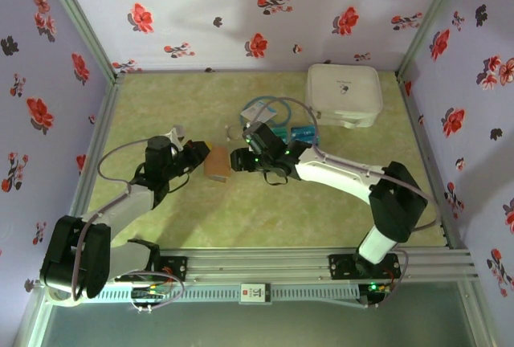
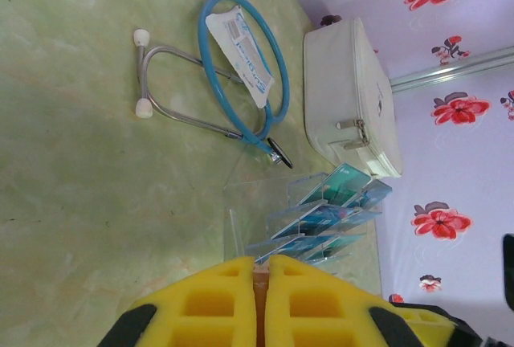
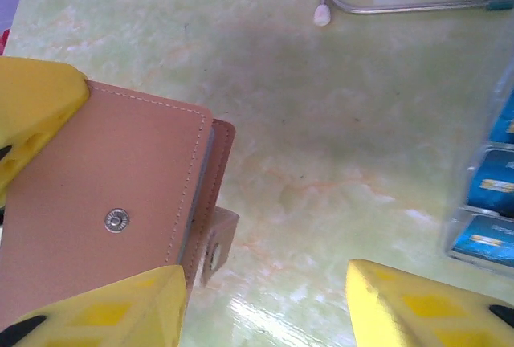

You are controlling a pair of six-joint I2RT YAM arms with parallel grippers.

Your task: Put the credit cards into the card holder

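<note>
The brown card holder is held off the table at mid-left, with my left gripper shut on its edge. In the left wrist view a thin brown sliver of the card holder shows between the pressed yellow pads. My right gripper is open just right of it. Its left finger overlaps the card holder's lower corner, and nothing lies between the jaws. The snap tab hangs loose. Blue and teal credit cards stand in a clear tiered rack.
A blue stethoscope with a white packet lies behind the rack. A large white zip case sits at the back right. Floral walls enclose the green table on three sides.
</note>
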